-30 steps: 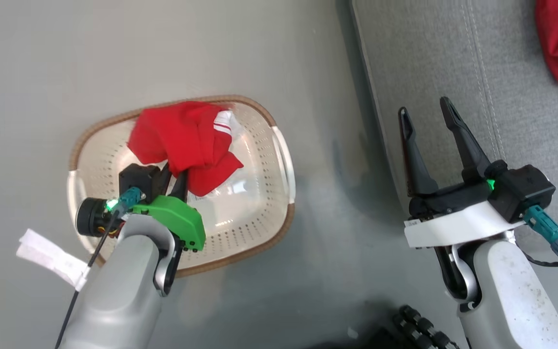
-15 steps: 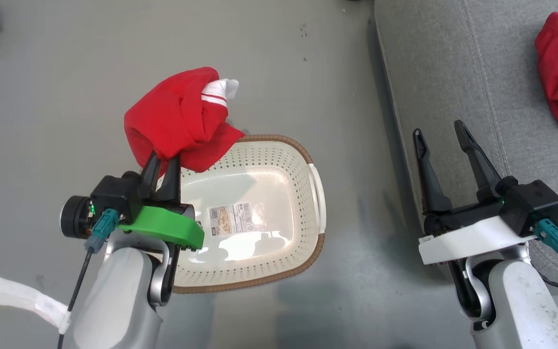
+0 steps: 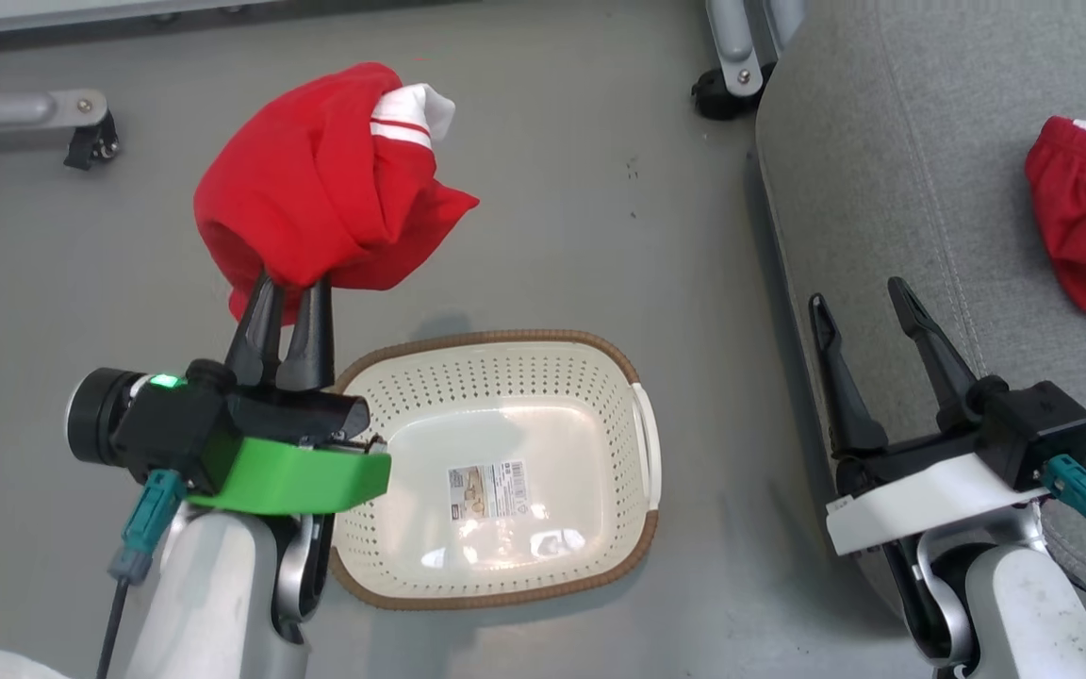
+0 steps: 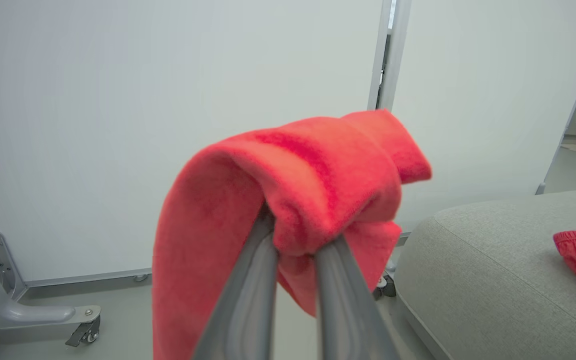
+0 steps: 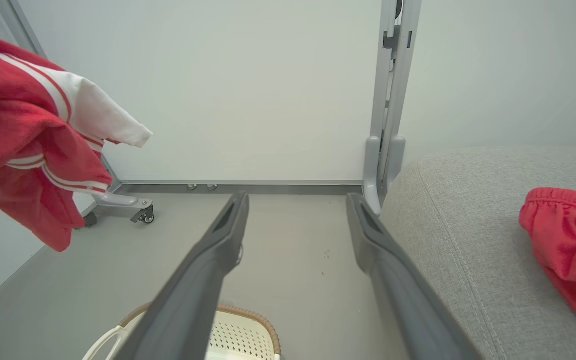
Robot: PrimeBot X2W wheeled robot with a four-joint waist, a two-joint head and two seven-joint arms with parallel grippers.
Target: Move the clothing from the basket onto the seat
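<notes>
Left gripper (image 3: 290,290): lower left of the head view. Its fingers are pinched tight on a fold of the striped garment (image 3: 317,179), which bunches above the tips at upper left, lifted clear of the basket.
Right gripper (image 3: 859,294): lower right. Its fingers are spread wide with nothing between them, over the seat's near edge.
Step in hand: carrying the striped garment across to the seat, I'd say.
Doing it well: hold the pinch firm, since only a fold is caught and the rest hangs loose. Carry it high enough for the hanging tail to clear the seat's rounded edge. Let go only once the cloth is well onto the cushion, not at the rim, where it could slide to the floor (image 3: 552,141).
Basket (image 3: 486,337): bottom centre, on the floor. There is nothing in it but the paper label (image 3: 488,489) on its bottom.
Seat (image 3: 882,170): right side of frame. The plain red garment (image 3: 1085,226) lies on it at far right, so the held piece looks like the last one.
</notes>
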